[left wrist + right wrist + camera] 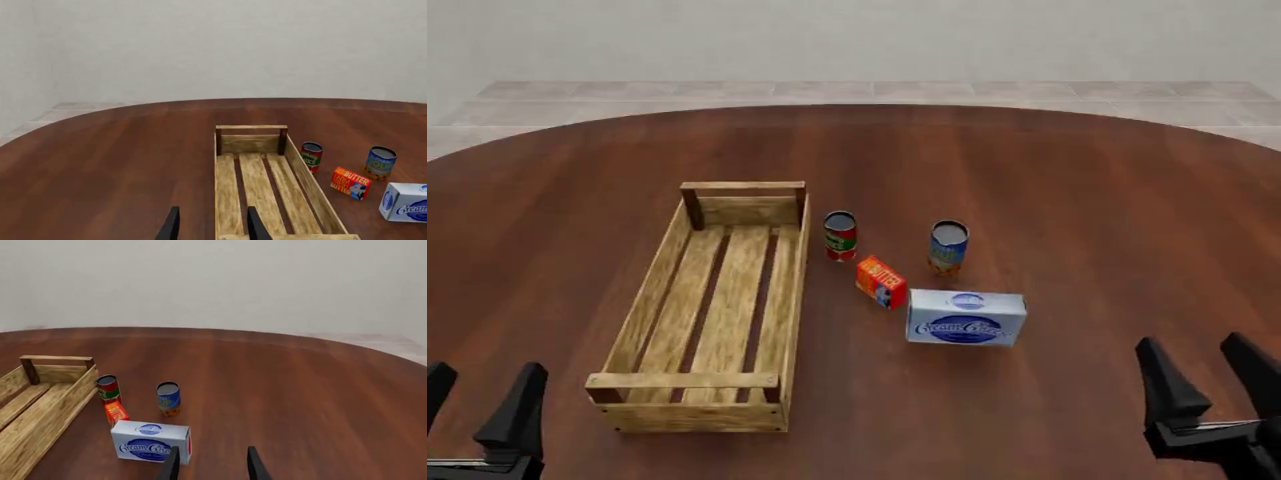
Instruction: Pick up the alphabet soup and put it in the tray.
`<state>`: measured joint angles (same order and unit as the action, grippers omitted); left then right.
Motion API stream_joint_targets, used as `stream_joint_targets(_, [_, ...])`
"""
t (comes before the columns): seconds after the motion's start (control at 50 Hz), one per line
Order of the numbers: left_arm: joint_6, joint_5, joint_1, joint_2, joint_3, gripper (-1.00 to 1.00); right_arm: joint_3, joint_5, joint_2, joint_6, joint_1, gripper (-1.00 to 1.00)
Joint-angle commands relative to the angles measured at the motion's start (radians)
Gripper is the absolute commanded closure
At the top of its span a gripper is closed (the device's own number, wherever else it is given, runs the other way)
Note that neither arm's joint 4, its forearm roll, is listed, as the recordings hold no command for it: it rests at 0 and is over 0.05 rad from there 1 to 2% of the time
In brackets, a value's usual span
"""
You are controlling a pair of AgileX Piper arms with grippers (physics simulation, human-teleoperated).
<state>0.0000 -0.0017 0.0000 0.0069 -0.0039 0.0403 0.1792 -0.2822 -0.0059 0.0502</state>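
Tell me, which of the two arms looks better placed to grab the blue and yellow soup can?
Probably the right. The alphabet soup stands right of the tray, on the right gripper side. The left gripper would have to reach across the tray. Both grippers are open and hold nothing.

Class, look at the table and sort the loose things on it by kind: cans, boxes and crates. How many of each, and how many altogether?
Cans: 2, the alphabet soup and the red-and-green can.
Boxes: 2, the small orange-red box and the white-and-blue cream cheese box.
Crates: 1, the tray.
Total: 5.
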Motion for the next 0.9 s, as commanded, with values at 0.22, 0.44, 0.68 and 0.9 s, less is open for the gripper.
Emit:
stream_joint_targets(0.22, [0.0,0.0,0.0,0.001,0.0,-1.0,0.158,0.196,-0.399,-0.085,0.067,-1.0])
stream_joint_targets(0.44, [0.0,0.0,0.0,0.001,0.0,-1.0,0.272,0.152,-0.517,-0.083,0.095,-1.0])
stream_joint_targets(0.68, [0.0,0.0,0.0,0.001,0.0,-1.0,0.424,0.111,-0.689,-0.056,0.126,-1.0])
stream_joint_targets(0.9, [0.0,0.0,0.0,0.001,0.0,-1.0,0.59,-0.006,-0.816,-0.068,0.176,-1.0])
